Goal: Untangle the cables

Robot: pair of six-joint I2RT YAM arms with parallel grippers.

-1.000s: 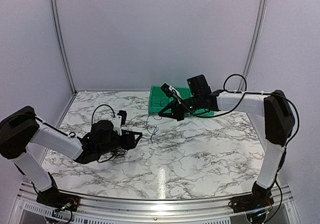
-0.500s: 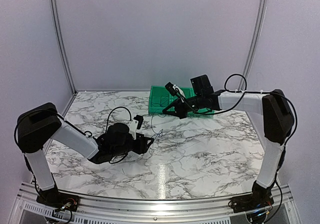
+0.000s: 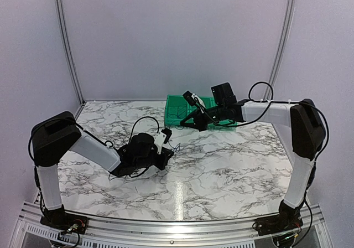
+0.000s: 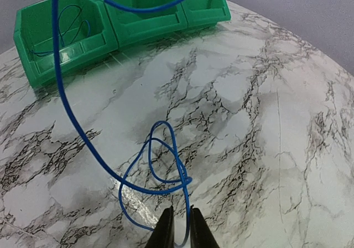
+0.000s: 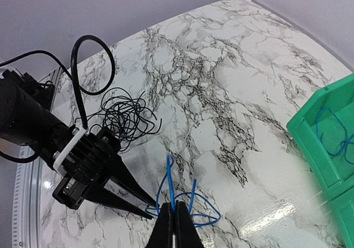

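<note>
Blue wire: looped between both grippers.
Left gripper: narrow, wire between tips; grip unclear.
Right gripper: pinched shut on wire.
Black tangle: beside left gripper.
Bins: beyond left gripper.

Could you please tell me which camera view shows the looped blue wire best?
The left wrist view: the thin blue wire lies large in frame, its crossing loops clear against the marble ahead of the left fingers. The right wrist view shows only a short bunched part; the top view, a faint thread.
</note>
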